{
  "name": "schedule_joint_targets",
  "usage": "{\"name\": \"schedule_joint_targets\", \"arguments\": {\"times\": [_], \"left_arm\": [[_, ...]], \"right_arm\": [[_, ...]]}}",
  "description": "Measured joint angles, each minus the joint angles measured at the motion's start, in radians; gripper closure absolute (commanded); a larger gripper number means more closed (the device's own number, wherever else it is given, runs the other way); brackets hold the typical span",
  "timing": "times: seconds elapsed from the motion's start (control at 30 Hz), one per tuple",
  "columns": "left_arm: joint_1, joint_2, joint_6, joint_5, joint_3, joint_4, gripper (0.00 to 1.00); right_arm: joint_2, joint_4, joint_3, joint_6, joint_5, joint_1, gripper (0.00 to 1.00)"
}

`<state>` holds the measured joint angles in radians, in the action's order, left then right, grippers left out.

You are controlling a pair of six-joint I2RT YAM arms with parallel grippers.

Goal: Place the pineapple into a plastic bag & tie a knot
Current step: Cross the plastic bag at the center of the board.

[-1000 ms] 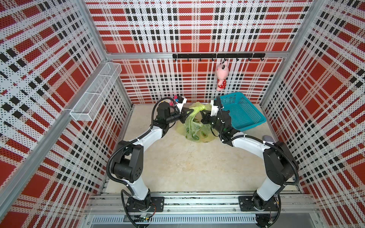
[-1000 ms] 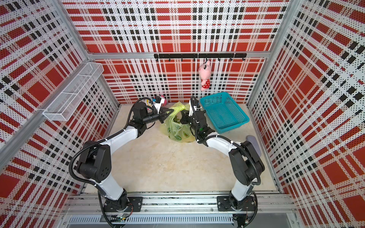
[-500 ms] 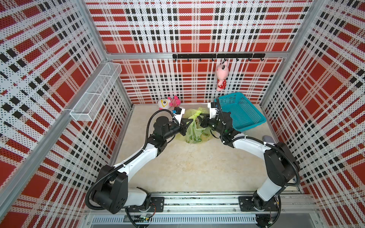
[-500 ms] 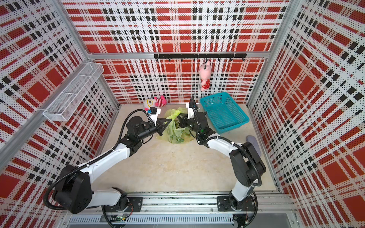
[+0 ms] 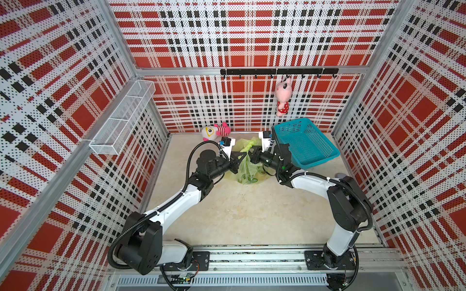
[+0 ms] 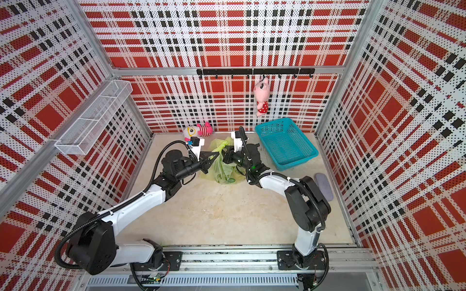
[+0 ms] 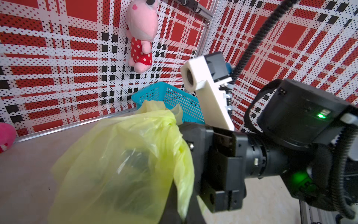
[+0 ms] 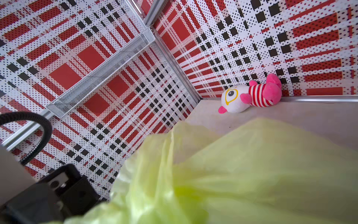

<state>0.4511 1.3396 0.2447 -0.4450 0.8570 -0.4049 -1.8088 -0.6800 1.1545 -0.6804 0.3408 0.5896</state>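
Plaid pegboard walls all round, red, white and black, with a beige tabletop underneath. Using the teal basket as the landmark: plastic bag just beside it, on the side facing the striped plush, bottom resting on the tabletop and neck pulled up tall. Looks yellow-green and see-through, with something dark and greenish inside, too murky through the plastic to name. Tight little knot bunched at the top of that neck, near the basket too.

Pinched tight on the plastic just under the knot: left hand, coming in from the side away from the basket. Squeezed in between bag and basket: right hand, also clamped narrow on the neck, almost tip to tip with the left hand. Same story in both top views.

Hanging on the hook rail above the basket: pink plush. Way off on the wall past the striped plush: wire shelf. Also a grey flat thing on the tabletop near the basket's front side, no idea what.
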Motion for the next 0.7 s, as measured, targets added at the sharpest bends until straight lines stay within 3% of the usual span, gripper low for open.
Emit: {"name": "schedule_joint_targets", "arguments": {"times": [0.17, 0.47, 0.6, 0.7], "left_arm": [[0.0, -0.018, 0.026, -0.003, -0.022, -0.026, 1.0], [0.0, -0.019, 0.094, -0.058, -0.072, -0.104, 1.0], [-0.013, -0.018, 0.105, -0.084, -0.073, -0.113, 0.87], [-0.044, -0.026, 0.111, -0.125, -0.073, -0.106, 0.66]], "right_arm": [[-0.04, -0.117, 0.026, -0.077, 0.011, -0.001, 1.0], [-0.068, -0.372, -0.04, -0.301, 0.136, -0.025, 1.0], [-0.076, -0.412, -0.045, -0.344, 0.151, -0.028, 1.0], [-0.078, -0.427, -0.045, -0.36, 0.15, -0.034, 1.0]]}}
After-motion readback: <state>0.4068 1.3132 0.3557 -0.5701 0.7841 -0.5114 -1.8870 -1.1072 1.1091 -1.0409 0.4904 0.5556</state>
